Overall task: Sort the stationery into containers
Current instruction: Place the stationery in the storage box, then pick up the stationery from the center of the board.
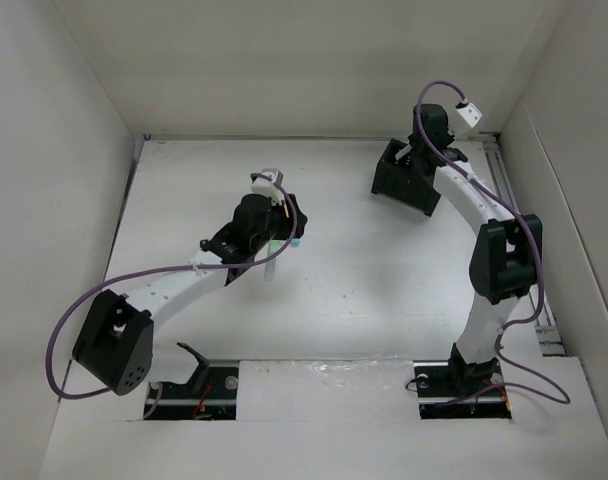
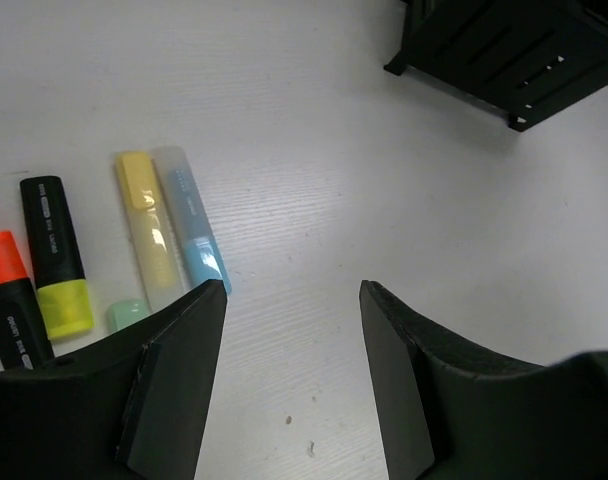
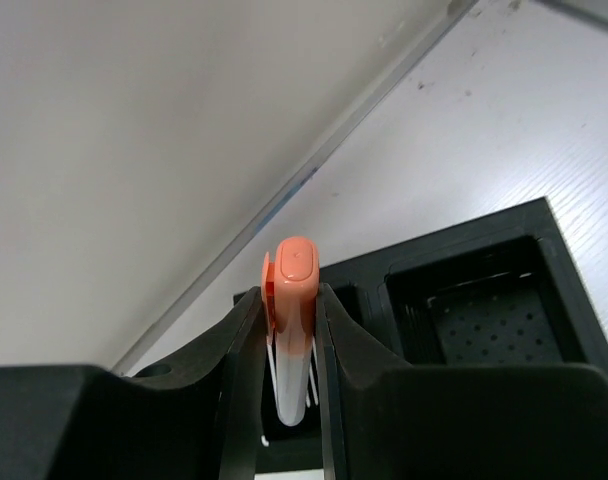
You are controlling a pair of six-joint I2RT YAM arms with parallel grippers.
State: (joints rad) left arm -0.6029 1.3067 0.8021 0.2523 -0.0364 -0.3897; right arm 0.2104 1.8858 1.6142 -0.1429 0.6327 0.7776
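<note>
My right gripper (image 3: 289,296) is shut on a pastel marker with an orange cap (image 3: 293,275), held cap-up above the black organiser box (image 3: 484,300), over its left compartment. In the top view this gripper (image 1: 417,170) hangs over the box (image 1: 396,185) at the back right. My left gripper (image 2: 292,292) is open and empty, well above the table. To its left lie a pastel yellow marker (image 2: 147,228), a pastel blue one (image 2: 192,228), a black one with a yellow end (image 2: 56,258), a black one with an orange cap (image 2: 8,300) and a green tip (image 2: 126,314). The left gripper (image 1: 274,240) sits mid-table.
White walls close the table in at the back and both sides. A grey rail (image 1: 514,200) runs along the right edge beside the box. The organiser's corner shows at the top right of the left wrist view (image 2: 504,50).
</note>
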